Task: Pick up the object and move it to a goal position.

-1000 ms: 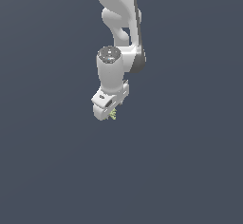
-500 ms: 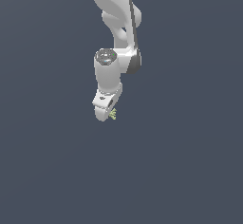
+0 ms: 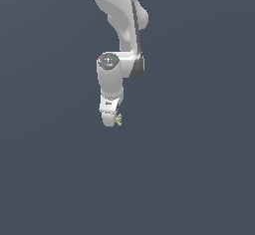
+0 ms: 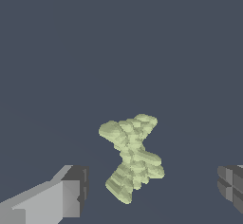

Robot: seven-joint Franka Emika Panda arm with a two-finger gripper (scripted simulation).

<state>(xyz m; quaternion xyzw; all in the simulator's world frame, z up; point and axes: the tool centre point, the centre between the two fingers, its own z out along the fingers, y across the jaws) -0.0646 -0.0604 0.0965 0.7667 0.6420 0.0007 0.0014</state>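
Observation:
The object [image 4: 130, 156] is a tiny pale yellow-green, knobbly, X-shaped lump lying on the dark grey floor. In the wrist view it sits between my two fingertips, closer to one grey fingertip [image 4: 71, 192] than to the other [image 4: 230, 185], and touches neither. My gripper [image 4: 153, 189] is open. In the exterior view the white gripper [image 3: 110, 119] points down, and the object [image 3: 118, 120] peeks out at its tip on the exterior view's right side. The fingertips are hard to make out in that view.
The dark grey floor [image 3: 199, 179] spreads flat all around. The white arm [image 3: 122, 25] rises from the gripper to the top of the exterior view. No goal marker shows.
The gripper has turned and shifted slightly toward the exterior view's left, and its tip still sits level with the object. The object has not moved.

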